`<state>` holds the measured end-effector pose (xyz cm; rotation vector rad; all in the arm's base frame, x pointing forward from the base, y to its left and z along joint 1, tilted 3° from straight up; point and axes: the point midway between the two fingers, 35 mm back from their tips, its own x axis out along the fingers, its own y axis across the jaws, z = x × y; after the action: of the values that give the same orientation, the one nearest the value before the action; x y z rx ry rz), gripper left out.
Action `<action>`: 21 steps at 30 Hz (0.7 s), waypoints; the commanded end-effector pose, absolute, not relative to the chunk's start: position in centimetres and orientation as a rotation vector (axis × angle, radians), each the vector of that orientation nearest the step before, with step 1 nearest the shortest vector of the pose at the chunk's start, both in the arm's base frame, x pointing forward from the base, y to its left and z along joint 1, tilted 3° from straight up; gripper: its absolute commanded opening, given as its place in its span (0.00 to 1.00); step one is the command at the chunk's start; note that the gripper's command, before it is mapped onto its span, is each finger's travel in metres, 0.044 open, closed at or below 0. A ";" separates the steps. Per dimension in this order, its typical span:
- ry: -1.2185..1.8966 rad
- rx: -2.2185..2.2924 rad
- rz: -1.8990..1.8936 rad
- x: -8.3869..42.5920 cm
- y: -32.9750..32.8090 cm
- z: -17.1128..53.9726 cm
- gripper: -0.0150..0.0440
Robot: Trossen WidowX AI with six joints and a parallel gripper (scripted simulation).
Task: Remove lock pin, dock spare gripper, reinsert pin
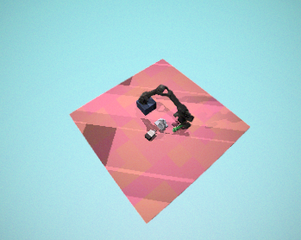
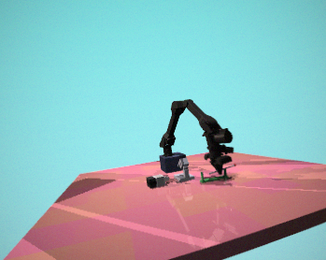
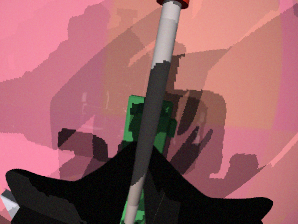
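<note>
Fingers of the black gripper (image 1: 183,125) (image 2: 219,171) (image 3: 142,148) pinch 1 slim white red-headed pin (image 2: 230,166) (image 3: 169,35) above the green cradle (image 1: 177,129) (image 2: 214,180) (image 3: 133,120), nearer the tabletop's right corner than its left from above.

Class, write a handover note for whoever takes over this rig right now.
Pincer: shut on the red-headed lock pin, above the green stand.
Places: pale grey mount beside the stand; spare gripper, black and white, lying apart from it.
Done: pin out of the mount.
Left: dock the spare, push the pin through socket and spigot, open the fingers, withdraw the arm.
</note>
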<state>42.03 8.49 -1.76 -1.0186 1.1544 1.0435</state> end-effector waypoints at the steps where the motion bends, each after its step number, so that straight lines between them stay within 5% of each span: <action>1: 1.152 -1.021 1.042 42.0 8.5 -1.0 0.25; 21: 1.188 -1.009 1.064 41.1 8.4 0.6 0.25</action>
<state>41.16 8.38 0.72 -1.0091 1.1868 1.0633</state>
